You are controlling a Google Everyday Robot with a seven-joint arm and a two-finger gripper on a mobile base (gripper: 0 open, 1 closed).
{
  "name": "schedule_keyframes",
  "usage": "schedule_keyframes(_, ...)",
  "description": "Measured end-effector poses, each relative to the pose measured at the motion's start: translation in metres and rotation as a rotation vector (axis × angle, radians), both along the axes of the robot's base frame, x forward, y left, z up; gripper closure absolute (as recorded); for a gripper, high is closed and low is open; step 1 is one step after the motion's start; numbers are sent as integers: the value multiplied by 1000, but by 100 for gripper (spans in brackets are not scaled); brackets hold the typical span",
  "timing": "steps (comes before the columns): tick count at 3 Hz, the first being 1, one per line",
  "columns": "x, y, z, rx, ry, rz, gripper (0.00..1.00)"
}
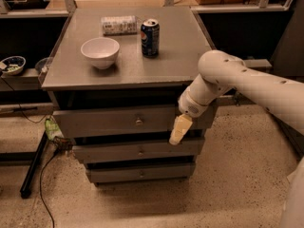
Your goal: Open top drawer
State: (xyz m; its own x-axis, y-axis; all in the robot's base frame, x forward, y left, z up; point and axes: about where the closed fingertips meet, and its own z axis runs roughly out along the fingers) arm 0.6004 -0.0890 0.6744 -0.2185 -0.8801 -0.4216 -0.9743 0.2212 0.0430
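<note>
The top drawer [95,122] is the widest grey front of three on the grey cabinet, with a small round metal knob [138,122] at its centre. Its panel stands a little forward of the cabinet top, with a dark gap above it. My gripper [178,131], yellowish and pointing down-left, hangs in front of the right part of that panel. It is to the right of the knob and not on it. My white arm [247,82] reaches in from the right.
On the cabinet top [175,56] stand a white bowl [100,52], a blue soda can [150,37] and a lying packet [118,25]. Two narrower drawers [137,151] sit below. A black bar and cable [33,170] lie on the floor at left.
</note>
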Motion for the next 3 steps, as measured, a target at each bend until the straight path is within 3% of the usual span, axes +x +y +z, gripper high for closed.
schedule_keyframes(1,-12,2,10,44,14,41,0)
schedule_keyframes(2,-56,3,40,151,46,140,0)
schedule_keyframes(3,-82,3,59,214,59,199,0)
